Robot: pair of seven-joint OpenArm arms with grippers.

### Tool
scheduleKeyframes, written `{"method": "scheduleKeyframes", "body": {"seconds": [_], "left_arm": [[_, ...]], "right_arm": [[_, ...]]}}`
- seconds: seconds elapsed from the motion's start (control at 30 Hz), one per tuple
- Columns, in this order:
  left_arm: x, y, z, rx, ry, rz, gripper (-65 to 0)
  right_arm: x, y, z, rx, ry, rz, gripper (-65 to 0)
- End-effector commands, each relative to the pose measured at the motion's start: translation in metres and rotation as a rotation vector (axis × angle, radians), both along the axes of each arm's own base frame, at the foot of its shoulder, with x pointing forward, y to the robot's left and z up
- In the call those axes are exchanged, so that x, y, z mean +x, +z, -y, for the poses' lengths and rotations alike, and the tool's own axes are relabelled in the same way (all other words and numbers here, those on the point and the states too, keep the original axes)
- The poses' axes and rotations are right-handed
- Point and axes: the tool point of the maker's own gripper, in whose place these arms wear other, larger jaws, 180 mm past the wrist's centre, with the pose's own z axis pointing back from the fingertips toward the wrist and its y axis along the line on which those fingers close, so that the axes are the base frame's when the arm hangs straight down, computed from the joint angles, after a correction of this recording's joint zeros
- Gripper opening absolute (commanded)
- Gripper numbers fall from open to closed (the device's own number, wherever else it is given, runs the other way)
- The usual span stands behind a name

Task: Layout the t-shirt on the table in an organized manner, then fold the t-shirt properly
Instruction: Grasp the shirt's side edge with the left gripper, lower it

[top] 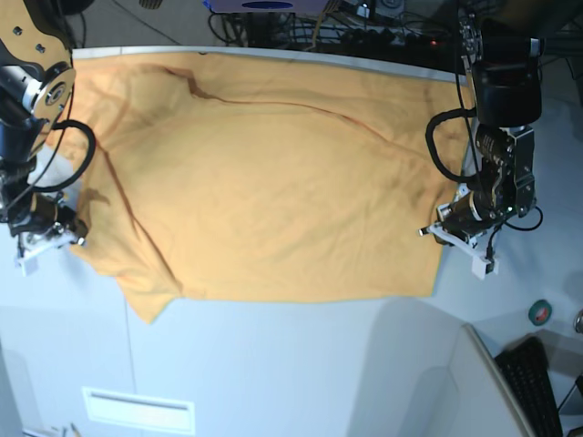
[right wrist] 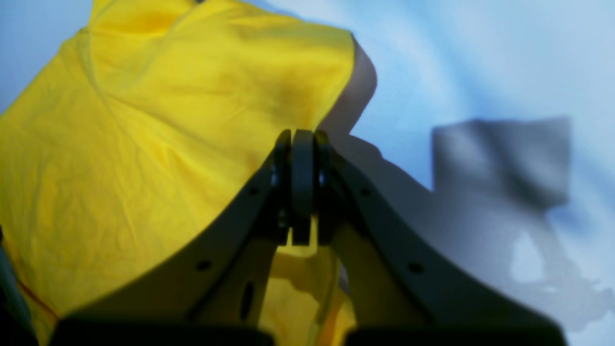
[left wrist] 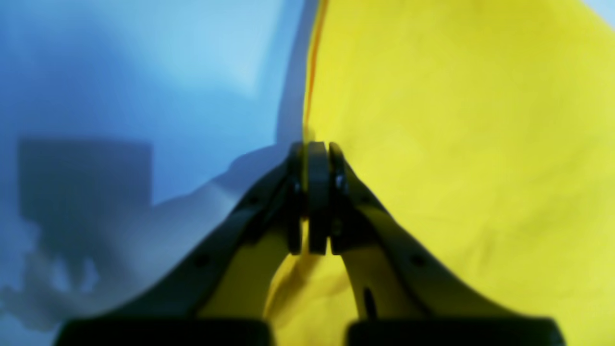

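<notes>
The orange-yellow t-shirt (top: 264,182) lies spread wide over the pale table (top: 273,364), with a few creases and one sleeve pointing toward the near left. My left gripper (top: 448,233) is at the shirt's right edge. In the left wrist view this gripper (left wrist: 310,149) is shut, with the edge of the yellow t-shirt (left wrist: 456,144) pinched between its fingers. My right gripper (top: 73,238) is at the left edge by the sleeve. The right wrist view shows it (right wrist: 302,137) shut on the t-shirt (right wrist: 120,144), with cloth bunched under the jaws.
A black keyboard (top: 537,382) and a small roll of tape (top: 541,311) sit at the near right. Cables and equipment (top: 364,27) line the far edge behind the shirt. Bare table (left wrist: 144,72) lies outside each gripped edge, crossed by the arms' shadows.
</notes>
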Motion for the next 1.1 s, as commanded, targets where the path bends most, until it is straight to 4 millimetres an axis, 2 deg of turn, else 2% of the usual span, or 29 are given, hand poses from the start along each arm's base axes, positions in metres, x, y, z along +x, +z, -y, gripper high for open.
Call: {"method": "scheduleKeyframes", "body": {"seconds": [0.0,0.03,0.17,0.37,0.63,0.9,1.07], "left_arm": [[0.016,0.025,-0.006,0.023,-0.009,0.084,-65.0],[0.017,0.033,-0.004,0.037,-0.023,0.109,-65.0],[0.007,0.044,0.002,0.063,-0.058,0.143,-65.0],[-0.027,0.035,0.007,0.084,-0.091,0.116,-65.0],[-0.06,0.054,0.028,0.118,-0.175,0.157,-65.0],[-0.115,0.025,0.036,0.101,-0.213,-0.035,-65.0],[-0.13,0.012,0.032,0.094,-0.203,-0.083,-65.0]], "right_arm": [[0.017,0.019,0.012,-0.019,-0.01,0.063,-65.0],[0.017,0.019,0.012,-0.019,-0.01,0.063,-65.0],[0.017,0.018,0.011,-0.017,-0.01,0.063,-65.0],[0.017,0.018,0.011,-0.017,-0.01,0.063,-65.0],[0.017,0.018,0.01,-0.014,-0.008,0.063,-65.0],[0.017,0.018,0.009,-0.013,-0.008,0.063,-65.0],[0.017,0.017,0.008,-0.012,-0.007,0.061,-65.0]]}}
